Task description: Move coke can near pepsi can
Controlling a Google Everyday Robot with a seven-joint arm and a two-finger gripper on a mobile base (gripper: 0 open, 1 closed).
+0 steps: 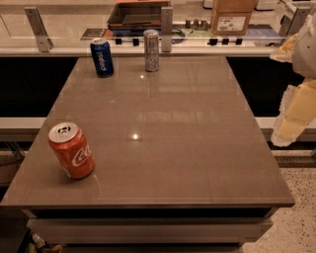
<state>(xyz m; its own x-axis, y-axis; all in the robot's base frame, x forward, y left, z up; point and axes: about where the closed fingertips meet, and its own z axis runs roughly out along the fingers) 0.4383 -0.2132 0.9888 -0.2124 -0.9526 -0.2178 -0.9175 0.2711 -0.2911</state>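
Claw (291,118) first: it hangs at the far right of my view, off the right edge of the table (197,128) and not touching it. It is wide open.

Everything I am working with lies to its left. Furthest from the claw is the coke can (71,150). It stands near the table's front left corner, across the whole width of the tabletop from the claw and nearer to me than the claw.

Next comes the pepsi can (101,58), upright at the back left of the table. It is well to the claw's left and deeper in the scene, and well apart from the coke can.

Just right of the pepsi can, so a little closer to the claw, a slim silver can (151,50) stands upright near the back edge. The two are near each other but not touching.

On the counter behind the table, a dark tray (138,14) sits far to the claw's left. A cardboard box (231,17) sits nearer, up and to the claw's left.
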